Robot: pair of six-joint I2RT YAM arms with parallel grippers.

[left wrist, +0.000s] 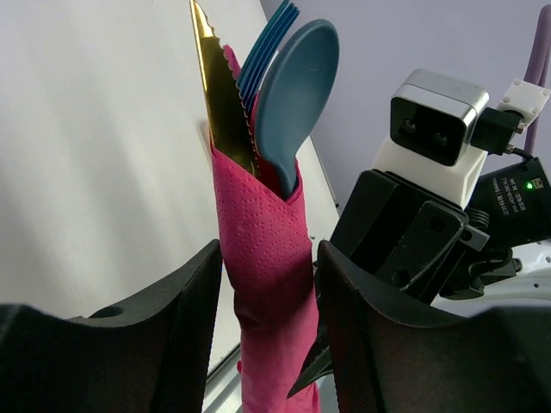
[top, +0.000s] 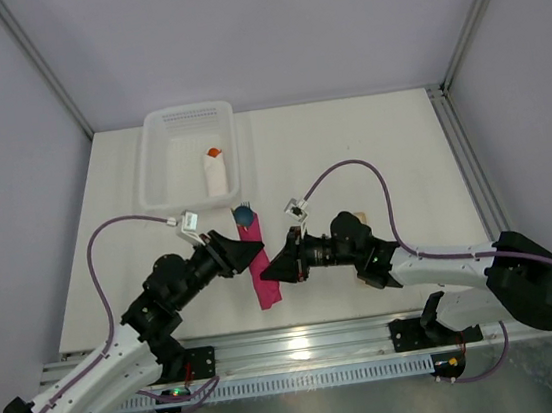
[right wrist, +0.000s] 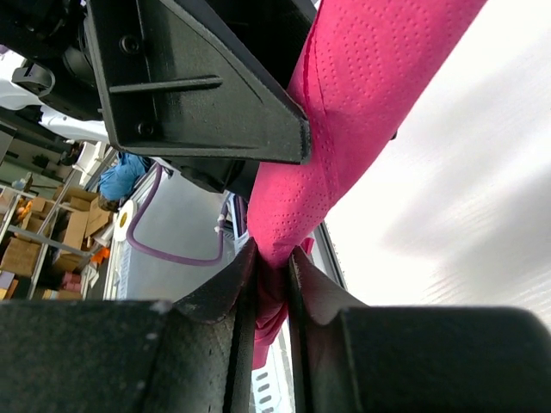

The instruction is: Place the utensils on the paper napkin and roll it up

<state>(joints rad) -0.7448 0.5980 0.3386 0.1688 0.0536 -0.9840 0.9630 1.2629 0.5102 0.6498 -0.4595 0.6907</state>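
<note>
Near the desk's front edge, right end effector clamps the paper napkin, a rolled magenta tube; utensils protrude.

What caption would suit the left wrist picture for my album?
Rolled pink napkin, with knife, fork and spoon poking out, gripped by the right end effector.

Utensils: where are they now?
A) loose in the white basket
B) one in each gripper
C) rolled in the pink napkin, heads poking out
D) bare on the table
C: the knife, fork and spoon heads poke out of the rolled pink napkin.
</note>
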